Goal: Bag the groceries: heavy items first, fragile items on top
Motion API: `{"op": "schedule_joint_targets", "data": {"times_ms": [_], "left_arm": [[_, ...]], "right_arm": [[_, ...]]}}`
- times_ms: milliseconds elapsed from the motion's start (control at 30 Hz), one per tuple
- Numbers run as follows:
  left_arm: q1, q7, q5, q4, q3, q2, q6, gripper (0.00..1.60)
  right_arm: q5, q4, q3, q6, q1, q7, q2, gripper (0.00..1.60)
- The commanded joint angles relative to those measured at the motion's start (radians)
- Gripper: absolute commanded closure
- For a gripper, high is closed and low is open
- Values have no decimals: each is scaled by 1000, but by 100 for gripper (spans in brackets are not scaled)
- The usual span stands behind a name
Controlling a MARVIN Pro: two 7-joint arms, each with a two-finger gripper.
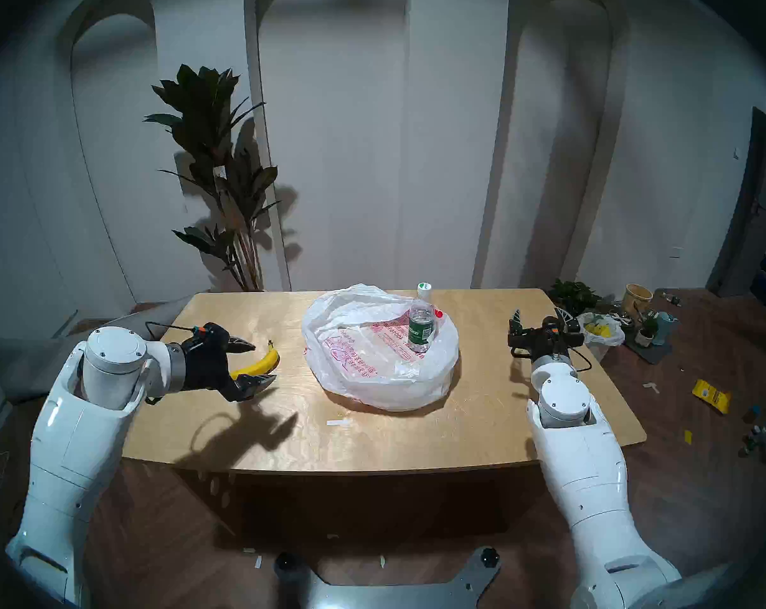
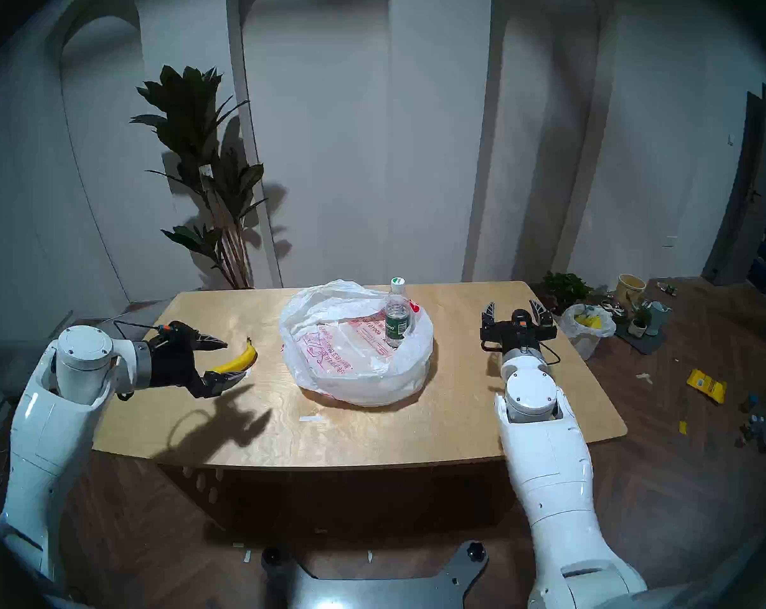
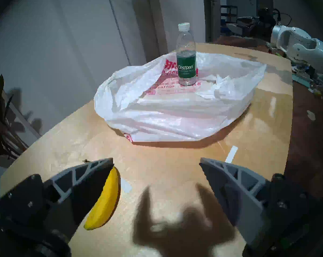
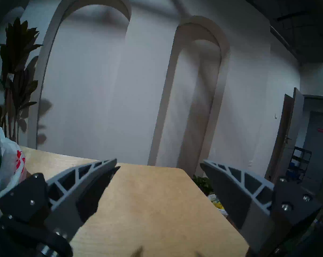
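Bottle (image 1: 421,324) stands upright in bag (image 1: 379,375) mid-table; banana (image 1: 258,363) lies left w/ left gripper (image 1: 254,363) agape over it, empty; right gripper (image 1: 541,320) agape, idle far right; next: lower, pinch gently

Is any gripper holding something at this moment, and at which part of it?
Nothing is held. The left gripper is open above the banana, which lies on the table. The right gripper is open and empty.
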Motion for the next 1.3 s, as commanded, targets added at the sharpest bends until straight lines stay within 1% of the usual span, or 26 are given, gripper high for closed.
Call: {"op": "schedule_joint_targets", "data": {"times_ms": [0,100,167,200,267,300,333,433,467,533,567,600,767,1267], "left_arm": [[-112,-9,11,47,12,32,1,0],[-141,-14,21,67,26,37,-1,0],[-132,-15,27,74,31,41,-6,0],[-169,-19,31,94,44,38,-2,0],[-162,-19,38,102,51,40,-7,0],[-190,-21,41,116,62,36,-5,0],[-184,-21,44,120,65,37,-7,0],[-222,-26,55,154,91,30,-8,0],[-216,-25,58,158,94,30,-11,0],[-246,-27,66,183,111,25,-11,0],[-243,-26,70,190,115,25,-13,0],[-260,-27,74,205,124,24,-13,0],[-295,-26,92,257,151,18,-19,0],[-403,-14,145,420,235,-32,-39,0]], "right_arm": [[2,-58,3,-15,-22,11,10,0],[0,-69,6,-15,-32,18,12,0],[-1,-76,7,-15,-39,23,14,0],[-1,-80,8,-16,-43,26,15,0],[-2,-88,9,-16,-50,31,17,0],[-3,-91,10,-16,-53,33,17,0],[-3,-94,10,-16,-56,35,18,0],[-4,-105,13,-17,-65,43,20,0],[-5,-108,13,-17,-68,45,20,0],[-5,-114,14,-17,-74,50,21,0],[-6,-116,15,-17,-76,52,22,0],[-6,-119,16,-17,-79,54,22,0],[-7,-132,19,-16,-91,65,25,0],[-3,-170,28,-16,-126,100,32,0]]}}
